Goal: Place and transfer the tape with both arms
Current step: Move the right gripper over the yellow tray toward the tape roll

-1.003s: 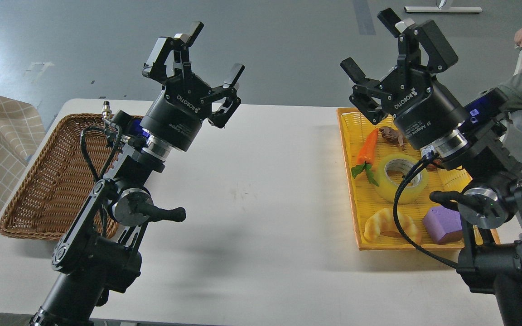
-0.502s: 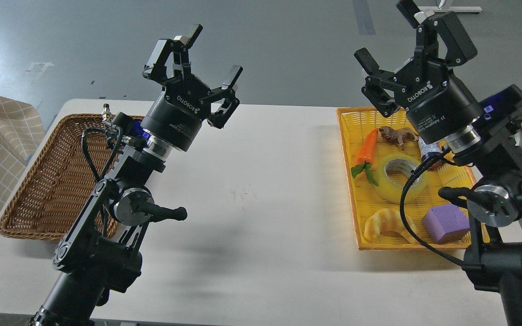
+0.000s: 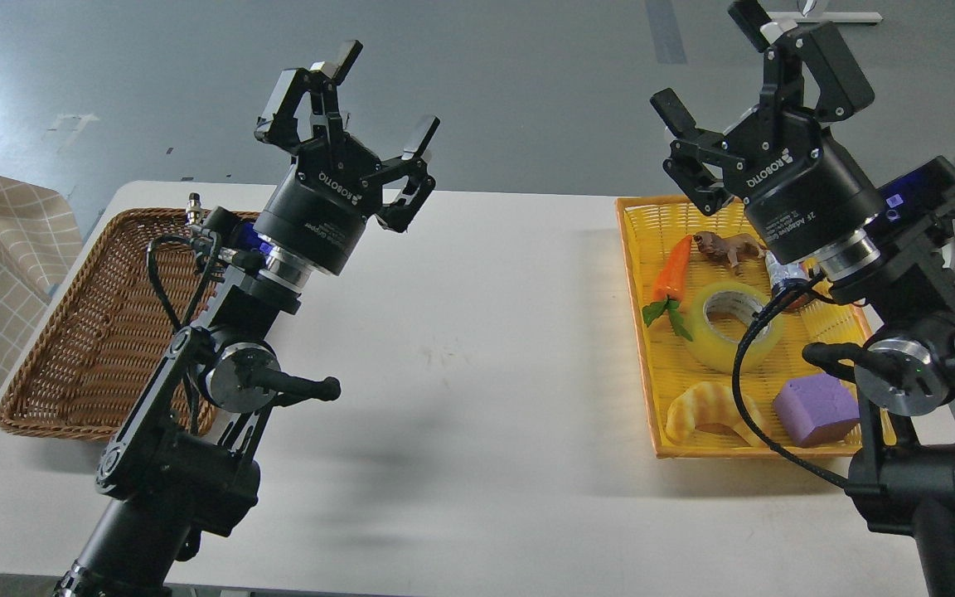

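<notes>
The left hand (image 3: 357, 104) is raised in the upper left of the frame, its two fingers spread wide with nothing between them. The right hand (image 3: 722, 70) stands in the upper right, likewise spread and empty, held above the far end of the yellow tray (image 3: 639, 274).

Below the right hand, in the right half of the frame, the tape (image 3: 730, 326) lies flat in the middle of that tray, its pale core facing up; a black cable of the right arm crosses in front of it. An orange carrot (image 3: 671, 269) lies just left of the roll, a small brown animal figure (image 3: 726, 246) just above it. Toward the tray's lower edge sit a croissant (image 3: 705, 410) and, beside it, a purple block (image 3: 816, 409).

The tray rests on the white counter (image 3: 477, 373). At the counter's left edge, behind the left arm, sits a brown wicker basket (image 3: 88, 348).
</notes>
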You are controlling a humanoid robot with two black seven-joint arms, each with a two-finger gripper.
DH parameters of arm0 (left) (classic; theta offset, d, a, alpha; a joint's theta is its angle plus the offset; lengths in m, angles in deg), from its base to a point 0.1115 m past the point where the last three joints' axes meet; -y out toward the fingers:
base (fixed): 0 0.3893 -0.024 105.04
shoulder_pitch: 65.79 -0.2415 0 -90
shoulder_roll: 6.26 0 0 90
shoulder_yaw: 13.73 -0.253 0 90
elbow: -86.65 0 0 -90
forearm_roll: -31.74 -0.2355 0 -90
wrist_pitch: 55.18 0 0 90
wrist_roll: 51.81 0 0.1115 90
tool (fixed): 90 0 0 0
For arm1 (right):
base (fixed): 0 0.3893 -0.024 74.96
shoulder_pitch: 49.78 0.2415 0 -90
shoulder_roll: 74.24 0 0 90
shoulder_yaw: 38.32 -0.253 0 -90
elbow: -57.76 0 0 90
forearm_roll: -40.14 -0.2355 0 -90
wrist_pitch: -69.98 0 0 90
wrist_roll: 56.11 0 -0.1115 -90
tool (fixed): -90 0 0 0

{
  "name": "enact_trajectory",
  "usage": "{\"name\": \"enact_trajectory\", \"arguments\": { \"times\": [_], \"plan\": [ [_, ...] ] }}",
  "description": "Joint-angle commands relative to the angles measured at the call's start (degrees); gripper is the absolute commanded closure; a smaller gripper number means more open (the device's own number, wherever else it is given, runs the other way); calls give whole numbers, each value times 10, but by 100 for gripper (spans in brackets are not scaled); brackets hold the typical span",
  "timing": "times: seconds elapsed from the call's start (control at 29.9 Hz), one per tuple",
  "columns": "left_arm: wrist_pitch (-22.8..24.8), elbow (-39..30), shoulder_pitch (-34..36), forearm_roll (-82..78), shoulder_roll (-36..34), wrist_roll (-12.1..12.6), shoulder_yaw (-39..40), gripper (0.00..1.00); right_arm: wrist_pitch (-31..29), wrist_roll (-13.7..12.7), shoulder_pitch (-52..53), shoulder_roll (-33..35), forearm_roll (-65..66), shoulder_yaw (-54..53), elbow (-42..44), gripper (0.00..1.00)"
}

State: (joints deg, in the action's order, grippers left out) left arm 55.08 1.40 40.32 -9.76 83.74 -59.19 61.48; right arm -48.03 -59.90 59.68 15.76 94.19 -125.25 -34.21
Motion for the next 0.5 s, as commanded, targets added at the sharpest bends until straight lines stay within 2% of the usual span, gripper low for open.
{"name": "enact_trajectory", "arguments": {
  "times": [0.0, 0.07, 0.1, 0.47],
  "plan": [
    [-1, 0, 1, 2, 0, 14, -1, 2, 0, -2, 1, 0, 1, 2, 0, 0],
    [-7, -1, 1, 2, 0, 37, -1, 2, 0, -4, 4, 0, 10, 4, 2, 0],
    [-7, -1, 1, 2, 0, 39, -1, 2, 0, -5, 5, 0, 11, 4, 2, 0],
    [-3, -1, 4, 1, 0, 42, -1, 2, 0, -10, 15, 0, 13, 4, -4, 0]
  ]
}}
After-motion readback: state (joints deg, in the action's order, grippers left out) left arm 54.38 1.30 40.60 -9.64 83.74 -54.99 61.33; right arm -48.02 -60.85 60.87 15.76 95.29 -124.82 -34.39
